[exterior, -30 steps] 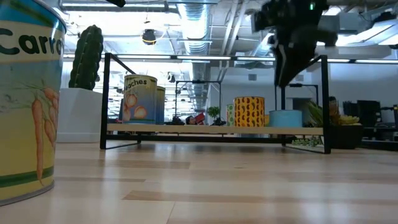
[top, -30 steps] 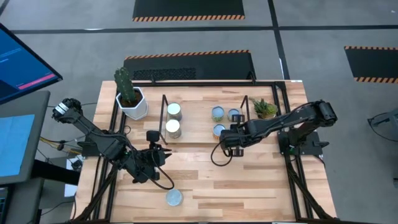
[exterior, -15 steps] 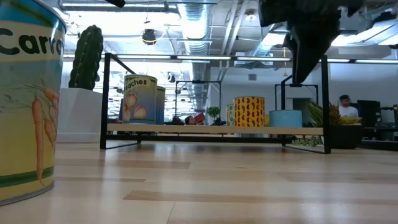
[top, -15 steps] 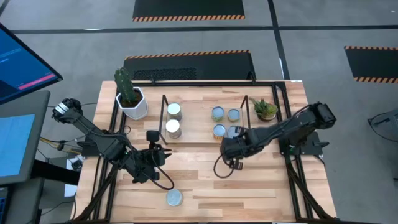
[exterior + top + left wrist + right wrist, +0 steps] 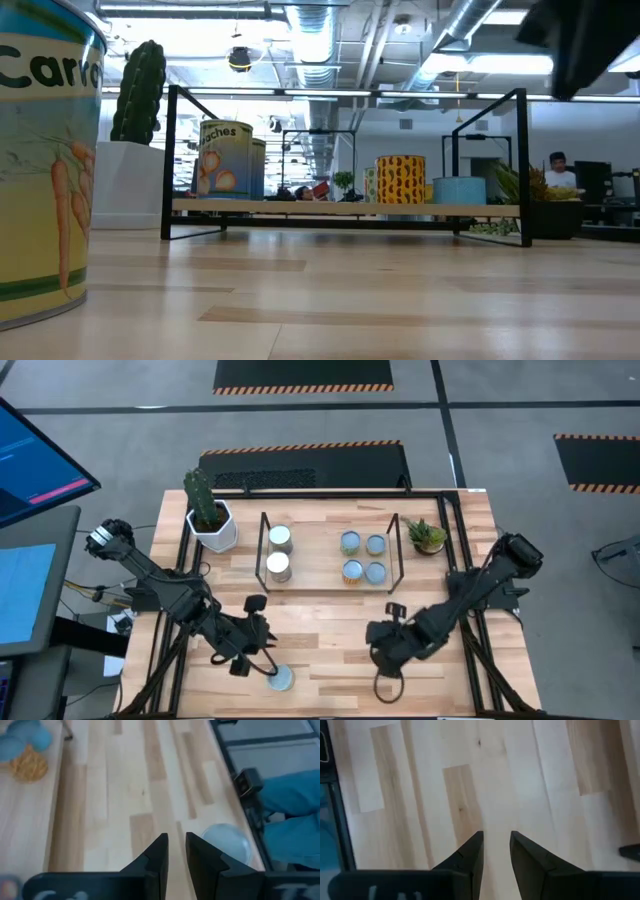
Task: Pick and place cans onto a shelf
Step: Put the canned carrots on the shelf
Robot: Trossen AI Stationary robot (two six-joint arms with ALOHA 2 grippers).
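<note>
One can (image 5: pixel 281 679) with a pale top stands on its base on the wooden table near the near edge; the low view shows it as a carrot-label can (image 5: pixel 40 160). Several more cans (image 5: pixel 362 557) stand on the black rod shelf (image 5: pixel 398 550), two of them at its left end (image 5: pixel 279 553). My left gripper (image 5: pixel 262 663) is slightly open just left of the loose can, which also shows beside the fingers in the left wrist view (image 5: pixel 227 842). My right gripper (image 5: pixel 382 657) is partly open and empty over bare wood (image 5: pixel 496 795) right of the table's middle.
A white pot with a cactus (image 5: pixel 208 515) stands left of the shelf and a small spiky plant (image 5: pixel 426 534) right of it. A black frame (image 5: pixel 470 630) edges the table. Something blue (image 5: pixel 285 820) lies beyond the near edge. A person (image 5: pixel 556 165) shows far off.
My right gripper has drawn back from the shelf's right end toward the near edge, leaving a can standing on the shelf. My left gripper has gone toward the near edge, still high above the table near the loose can.
</note>
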